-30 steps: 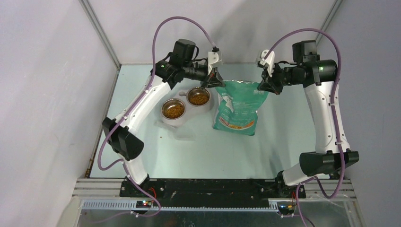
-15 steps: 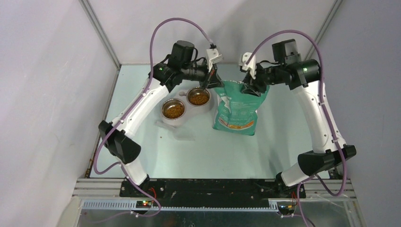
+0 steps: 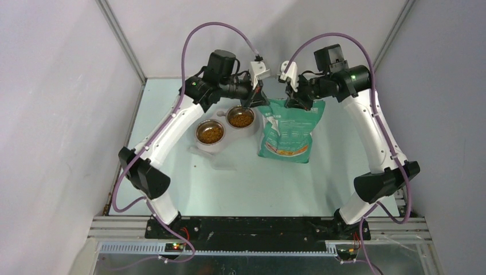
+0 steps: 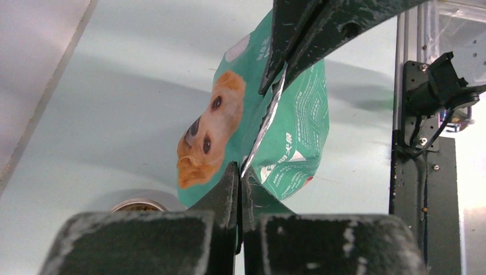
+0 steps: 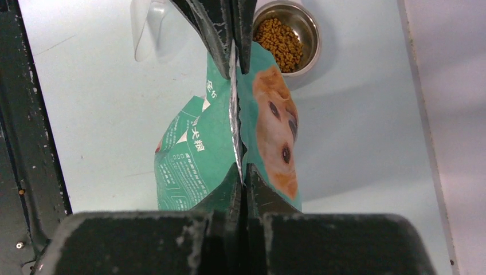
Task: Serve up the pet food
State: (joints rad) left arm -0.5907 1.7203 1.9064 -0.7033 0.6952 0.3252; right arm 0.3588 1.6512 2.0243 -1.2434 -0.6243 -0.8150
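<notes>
— Where are our grips?
— Our left end effector point(image 4: 239, 172) and right end effector point(image 5: 240, 172) are each clamped on the top seam of the bag point(image 3: 286, 134), close together.
— And the pet food point(image 3: 241, 118)?
— We see it in two steel bowls point(image 3: 197, 130) on the desk point(image 3: 246, 183), just below the left end effector, beside the bag.

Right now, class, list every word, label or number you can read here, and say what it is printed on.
"犬粮": white characters on the teal bag, seen from the right wrist.
Other characters and fine print on the bag: too small or blurred to read.
No other readable text.
</notes>
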